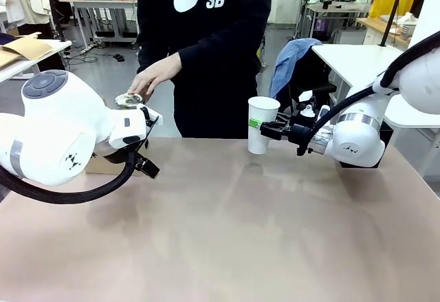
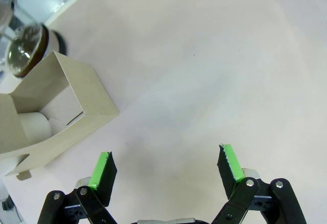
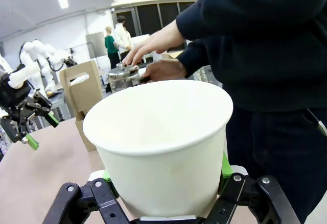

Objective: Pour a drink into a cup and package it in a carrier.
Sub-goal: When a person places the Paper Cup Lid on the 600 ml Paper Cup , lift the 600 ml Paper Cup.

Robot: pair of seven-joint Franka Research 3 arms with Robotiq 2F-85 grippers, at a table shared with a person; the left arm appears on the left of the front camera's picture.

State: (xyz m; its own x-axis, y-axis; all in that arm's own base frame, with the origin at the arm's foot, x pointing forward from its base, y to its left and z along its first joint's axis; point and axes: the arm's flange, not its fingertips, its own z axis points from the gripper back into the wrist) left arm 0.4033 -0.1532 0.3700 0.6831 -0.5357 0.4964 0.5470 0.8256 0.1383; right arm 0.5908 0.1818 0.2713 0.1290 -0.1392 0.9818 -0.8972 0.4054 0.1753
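My right gripper is shut on a tall white paper cup, holding it upright just above the table at the far middle. In the right wrist view the cup stands open-topped between the green pads and looks empty. The brown cardboard carrier stands on the table by my left gripper, which is open and holds nothing. A white round thing sits in one slot. The carrier shows its handle tab. I cannot make out the drink.
A person in a dark sweatshirt stands at the far side, with a hand on the lid of a glass pitcher beside the carrier. Both hands are at the pitcher. My left gripper hangs over bare tabletop.
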